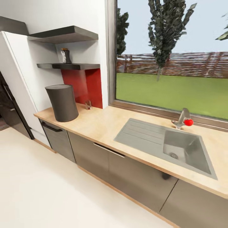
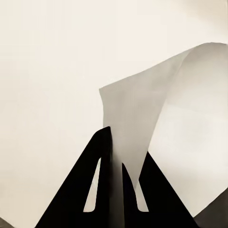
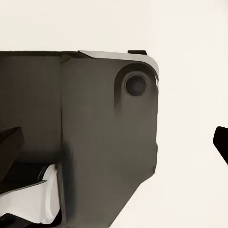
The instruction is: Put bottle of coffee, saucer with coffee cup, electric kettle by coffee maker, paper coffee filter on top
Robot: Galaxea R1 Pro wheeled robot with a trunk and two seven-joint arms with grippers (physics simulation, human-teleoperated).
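The dark-grey coffee maker [image 1: 62, 103] stands at the left end of the light wood countertop [image 1: 103, 124]. Above it, the bottle of coffee [image 1: 65, 56] sits on the black kitchen shelf [image 1: 74, 66], against the white wall over the red backsplash. In the left wrist view my left gripper [image 2: 116, 166] is shut on the paper coffee filter [image 2: 142, 111], a pale curled sheet rising from between the black fingers [image 2: 105, 152]. In the right wrist view my right gripper [image 3: 114, 147] is open, its fingertips [image 3: 10, 140] wide apart with a dark part of the robot's own body beyond them.
A grey sink [image 1: 152, 137] with drainboard is set into the counter, with a faucet [image 1: 183, 117] and a red ball [image 1: 188, 122] behind it. A small clear object [image 1: 88, 104] stands by the backsplash. A second shelf [image 1: 63, 34] hangs higher. Pale floor [image 1: 47, 190] lies before the cabinets.
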